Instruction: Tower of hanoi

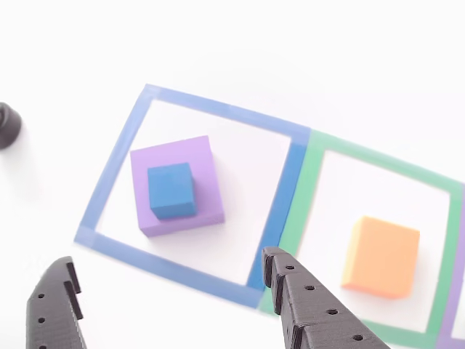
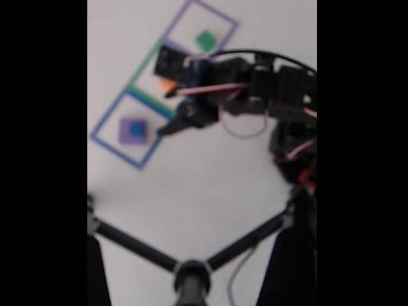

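The small blue cube [image 1: 172, 190] sits on top of the wide purple slab [image 1: 178, 185], inside the blue square outline [image 1: 116, 163]. The orange block [image 1: 383, 256] lies alone in the green outline [image 1: 309, 189] to the right. In the blurred fixed view, the green block [image 2: 204, 41] rests in the purple outline [image 2: 223, 19], the purple slab [image 2: 122, 131] carries the blue cube [image 2: 136, 129], and the orange block [image 2: 167, 83] peeks out beside the arm. My gripper [image 1: 167, 258] hangs open, wide, with nothing between its black fingers [image 1: 305, 305], just in front of the blue-on-purple stack.
A small black round object [image 1: 7, 125] sits at the left edge of the white table. In the fixed view a black stand with spread legs [image 2: 191, 271] crosses the bottom, and the arm's body with its cables [image 2: 287, 95] fills the right side.
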